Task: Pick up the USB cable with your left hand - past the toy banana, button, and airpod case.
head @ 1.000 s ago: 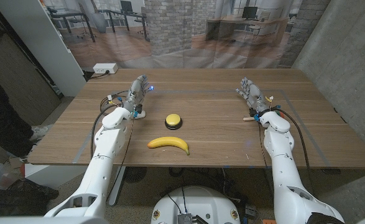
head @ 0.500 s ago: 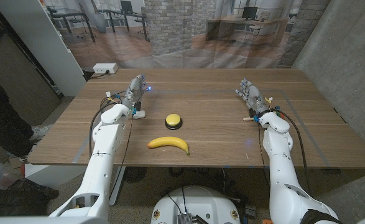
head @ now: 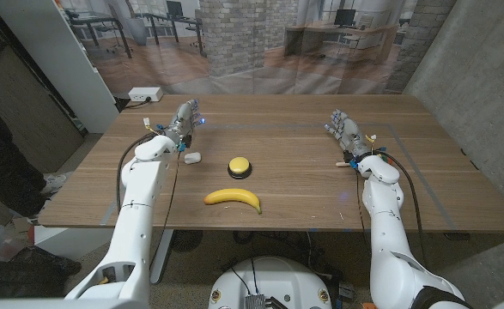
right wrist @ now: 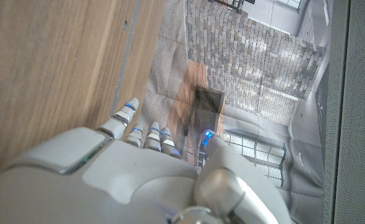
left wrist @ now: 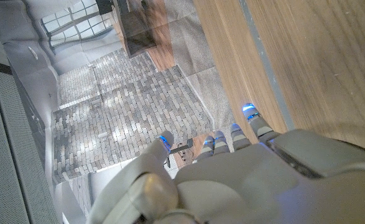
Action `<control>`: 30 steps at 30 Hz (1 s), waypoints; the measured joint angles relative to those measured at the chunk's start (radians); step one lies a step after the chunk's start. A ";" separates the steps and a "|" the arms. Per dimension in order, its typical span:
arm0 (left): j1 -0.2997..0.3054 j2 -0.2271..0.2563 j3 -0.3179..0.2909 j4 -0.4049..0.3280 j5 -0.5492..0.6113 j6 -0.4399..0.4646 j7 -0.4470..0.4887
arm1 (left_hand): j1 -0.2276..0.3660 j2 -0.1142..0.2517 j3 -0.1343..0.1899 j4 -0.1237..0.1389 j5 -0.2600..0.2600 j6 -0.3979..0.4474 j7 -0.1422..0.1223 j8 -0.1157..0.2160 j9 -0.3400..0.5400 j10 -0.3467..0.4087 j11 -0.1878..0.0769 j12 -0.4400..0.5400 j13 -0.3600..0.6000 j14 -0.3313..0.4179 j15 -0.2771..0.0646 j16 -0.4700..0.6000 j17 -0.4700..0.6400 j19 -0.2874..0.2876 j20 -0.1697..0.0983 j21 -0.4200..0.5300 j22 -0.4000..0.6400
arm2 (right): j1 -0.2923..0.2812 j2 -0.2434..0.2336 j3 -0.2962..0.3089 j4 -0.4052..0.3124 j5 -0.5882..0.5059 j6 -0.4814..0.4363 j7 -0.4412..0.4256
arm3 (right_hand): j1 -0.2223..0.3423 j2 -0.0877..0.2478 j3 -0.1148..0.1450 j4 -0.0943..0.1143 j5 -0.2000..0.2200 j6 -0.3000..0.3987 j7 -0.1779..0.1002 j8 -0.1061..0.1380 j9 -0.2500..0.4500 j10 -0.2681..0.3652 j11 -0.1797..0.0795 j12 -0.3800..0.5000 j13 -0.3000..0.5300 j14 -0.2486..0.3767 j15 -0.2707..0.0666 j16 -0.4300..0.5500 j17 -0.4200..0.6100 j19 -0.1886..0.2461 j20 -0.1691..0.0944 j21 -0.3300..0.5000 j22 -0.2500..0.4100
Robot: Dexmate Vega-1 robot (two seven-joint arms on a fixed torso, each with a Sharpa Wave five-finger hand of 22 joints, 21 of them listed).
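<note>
Curved yellow banana (head: 233,199) nearest the table's (head: 303,184) front edge. Round yellow button (head: 239,166) behind it, small white rounded case (head: 191,157) to its left. Left hand (head: 183,120) beyond the case, grip unclear; cable not discernible. Right hand (head: 345,130) right of the table's centre, fingers apart, holding nothing.
</note>
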 measured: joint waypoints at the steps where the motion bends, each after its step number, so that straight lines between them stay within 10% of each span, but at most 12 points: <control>1: 0.000 0.001 0.000 -0.001 0.004 0.011 -0.001 | 0.000 0.000 0.003 -0.003 0.000 0.000 0.000 0.000 0.000 0.000 0.000 0.000 0.000 0.000 0.000 0.000 0.000 0.000 0.000 0.000 0.000 | 0.000 0.000 0.000 0.000 0.000 0.000 0.000 | 0.000 0.000 0.000 0.000 0.000 0.000 0.000 0.000 0.000 0.000 0.000 0.000 0.000 0.000 0.000 0.000 0.000 0.000 0.000 0.000 0.000; 30: -0.114 0.144 0.076 -0.065 0.134 0.304 -0.118 | 0.057 0.004 0.020 -0.059 -0.035 0.071 0.021 0.000 0.000 0.097 0.050 0.016 0.005 0.094 0.040 0.004 0.002 0.030 0.055 -0.007 0.005 | 0.037 -0.004 0.014 0.078 -0.004 0.031 0.002 | 0.000 0.000 0.000 0.000 0.000 0.000 0.000 0.000 0.000 0.000 0.000 0.000 0.000 0.000 0.000 0.000 0.000 0.000 0.000 0.000 0.000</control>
